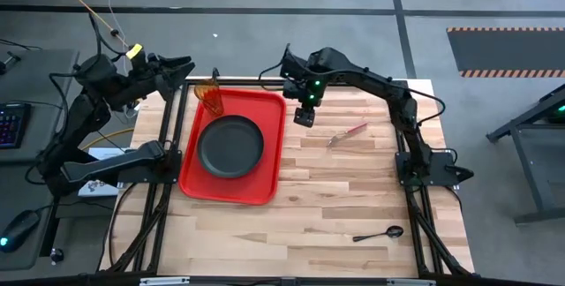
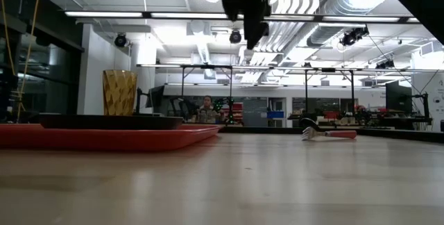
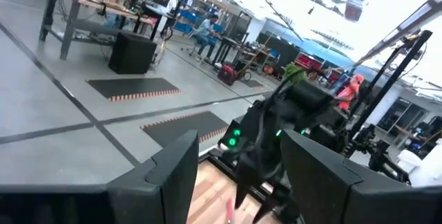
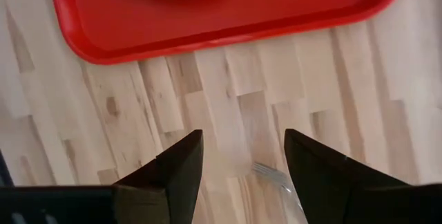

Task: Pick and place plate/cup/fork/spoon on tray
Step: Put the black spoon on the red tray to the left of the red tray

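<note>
The red tray (image 1: 231, 185) lies on the left part of the wooden table (image 1: 353, 189). The dark plate (image 1: 230, 145) sits in the middle of it, and the orange cup (image 1: 212, 97) stands upright in the far corner of the tray, beside the plate. So two things look done, I think, and two are left.

The fork (image 1: 348, 132) lies flat on the bare wood, to the right of the tray and apart from it. The spoon (image 1: 380, 232) lies well apart from everything, near the front right edge of the table.

The right gripper (image 1: 305, 116) hangs above the table, between the tray edge and the fork. Its fingers (image 4: 173, 169) are spread apart and hold nothing. The wrist camera looks down on wood and the tray edge, with a bit of the fork's thin metal end showing between the fingers. I think it is there because the fork is the nearest thing to pick up.

The left gripper (image 1: 181, 63) waits off the far left corner of the table, near the cup. Its fingers (image 3: 173, 172) are apart and empty, pointing across at the other arm. It seems parked out of the way
</note>
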Controlling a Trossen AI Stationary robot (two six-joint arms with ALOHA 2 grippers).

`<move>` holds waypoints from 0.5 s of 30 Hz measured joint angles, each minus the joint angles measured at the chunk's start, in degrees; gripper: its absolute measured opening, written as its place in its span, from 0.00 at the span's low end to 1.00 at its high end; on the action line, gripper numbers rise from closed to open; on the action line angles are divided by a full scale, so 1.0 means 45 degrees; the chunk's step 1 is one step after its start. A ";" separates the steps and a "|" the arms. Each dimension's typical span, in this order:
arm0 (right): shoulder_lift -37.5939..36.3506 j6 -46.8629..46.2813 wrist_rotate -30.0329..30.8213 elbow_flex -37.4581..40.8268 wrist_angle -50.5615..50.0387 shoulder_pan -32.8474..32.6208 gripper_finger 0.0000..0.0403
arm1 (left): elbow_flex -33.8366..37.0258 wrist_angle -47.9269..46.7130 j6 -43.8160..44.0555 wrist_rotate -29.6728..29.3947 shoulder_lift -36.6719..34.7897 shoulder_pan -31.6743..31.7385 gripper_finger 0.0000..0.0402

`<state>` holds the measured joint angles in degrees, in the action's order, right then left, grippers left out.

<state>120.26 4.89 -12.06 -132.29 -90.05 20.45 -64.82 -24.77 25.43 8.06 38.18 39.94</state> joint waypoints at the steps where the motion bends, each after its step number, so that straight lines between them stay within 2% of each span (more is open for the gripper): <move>1: -0.0153 -0.0046 0.0011 0.0000 0.0003 0.0032 0.48 | 0.0000 -0.0006 0.0003 -0.0002 0.0054 0.0000 0.49; 11: -0.1242 0.0110 0.0445 0.0137 0.0074 0.0144 0.48 | 0.0005 0.0808 0.0323 0.0068 0.0406 0.0005 0.49; 13: -0.1859 0.0215 0.0441 0.1265 0.0522 0.0158 0.48 | 0.0005 0.0952 0.0469 0.0085 0.0406 0.0005 0.49; 15: -0.3058 0.0099 0.0384 0.3676 0.1752 0.0223 0.48 | 0.0005 0.1180 0.0612 0.0085 0.0431 0.0005 0.49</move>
<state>106.49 5.34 -10.33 -115.75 -82.17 21.46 -64.79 -19.46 28.18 8.45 40.12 39.97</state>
